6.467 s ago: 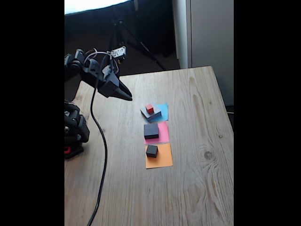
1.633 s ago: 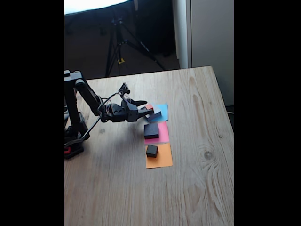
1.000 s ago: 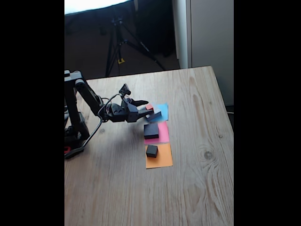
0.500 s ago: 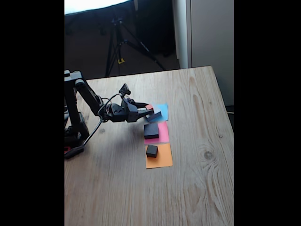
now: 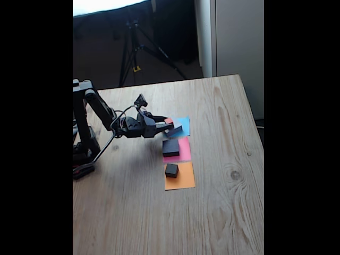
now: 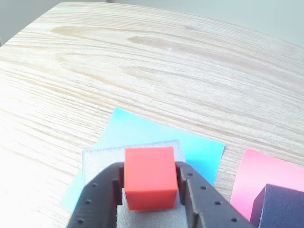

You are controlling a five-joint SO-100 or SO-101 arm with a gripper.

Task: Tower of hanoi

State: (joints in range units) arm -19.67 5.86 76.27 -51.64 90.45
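Between the narrowly parted fingers of the pincer [image 6: 150, 190] sits the red cube [image 6: 149, 177], flanked on both sides, resting on the largest grey block [image 6: 102, 157] over blue paper [image 6: 199, 152].

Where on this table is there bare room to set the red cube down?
Bare wood lies right of the blue, pink and orange paper squares, and below the orange one. The paper column is crowded: each square carries a dark block, and the claw grips the red cube over the blue one.
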